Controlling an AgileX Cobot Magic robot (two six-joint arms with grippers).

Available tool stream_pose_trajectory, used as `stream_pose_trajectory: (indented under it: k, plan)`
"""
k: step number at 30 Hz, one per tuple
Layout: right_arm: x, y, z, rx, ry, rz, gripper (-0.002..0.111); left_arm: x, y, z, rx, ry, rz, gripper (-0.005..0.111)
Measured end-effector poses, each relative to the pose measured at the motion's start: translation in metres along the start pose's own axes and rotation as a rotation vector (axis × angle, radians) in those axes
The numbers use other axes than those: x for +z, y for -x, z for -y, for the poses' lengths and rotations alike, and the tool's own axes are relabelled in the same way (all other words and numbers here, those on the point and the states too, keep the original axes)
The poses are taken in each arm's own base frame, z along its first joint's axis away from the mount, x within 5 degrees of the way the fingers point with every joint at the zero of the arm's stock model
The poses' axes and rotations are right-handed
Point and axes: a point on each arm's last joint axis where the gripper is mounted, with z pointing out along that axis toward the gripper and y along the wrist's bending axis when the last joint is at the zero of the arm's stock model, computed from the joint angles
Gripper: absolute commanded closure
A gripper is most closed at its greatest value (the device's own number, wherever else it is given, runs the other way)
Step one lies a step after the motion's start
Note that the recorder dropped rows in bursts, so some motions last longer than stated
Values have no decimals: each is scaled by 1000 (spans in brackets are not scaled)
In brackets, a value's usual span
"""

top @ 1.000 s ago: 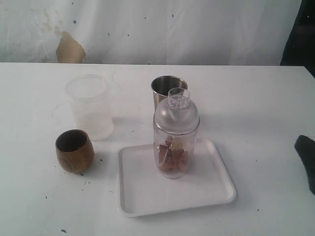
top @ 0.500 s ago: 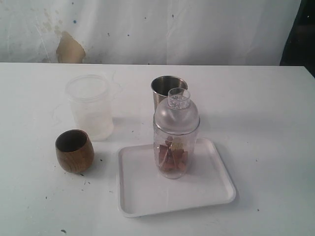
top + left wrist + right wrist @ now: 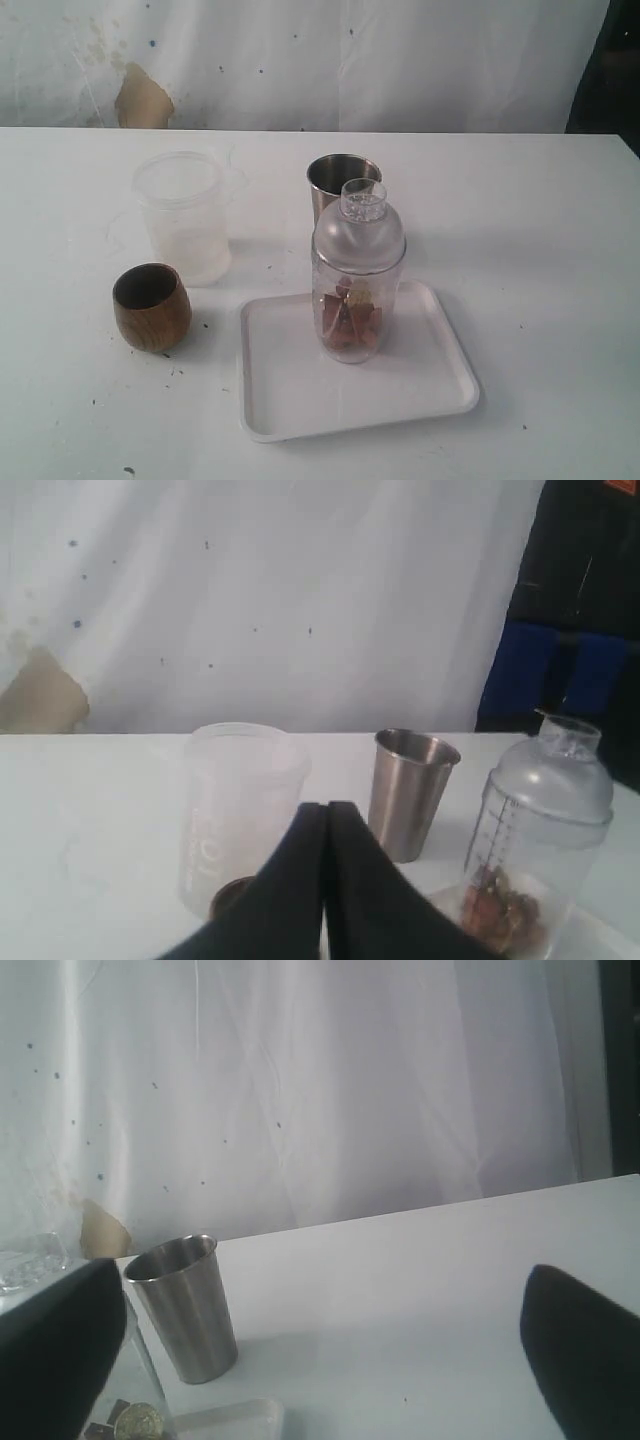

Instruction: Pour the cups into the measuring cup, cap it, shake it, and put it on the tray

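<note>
Now, job seemingly done, leave the measuring cup (image 3: 358, 290) capped and upright toward 12 o'clock on the tray (image 3: 300, 400), steel tumbler (image 3: 335, 180) just behind at 12, wooden cup (image 3: 150, 305) off at 9. Pull arms away wide of it: left gripper (image 3: 326, 810) pinched together, right gripper (image 3: 322, 1280) spread, both empty.

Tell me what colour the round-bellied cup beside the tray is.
Brown, with a darker wood grain. The wooden cup shows best in the exterior view.
</note>
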Motion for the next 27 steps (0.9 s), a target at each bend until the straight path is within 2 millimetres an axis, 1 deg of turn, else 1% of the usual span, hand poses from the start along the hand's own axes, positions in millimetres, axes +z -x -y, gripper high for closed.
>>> stream_pose_trajectory:
  k: [2,4,10,16,21,27]
  plan:
    - [0,0,0,2,0,0,8,-1,-2,-2,58,19,-19,107]
    - [0,0,0,2,0,0,8,-3,-3,-6,75,73,-33,107]
    - [0,0,0,2,0,0,8,-15,-9,-22,64,309,-74,107]
    - [0,0,0,2,0,0,8,-27,-13,-28,78,463,-89,107]
    - [0,0,0,2,0,0,8,-32,-14,-30,100,525,-86,107]
    - [0,0,0,2,0,0,8,-32,-15,-31,110,537,-97,107]
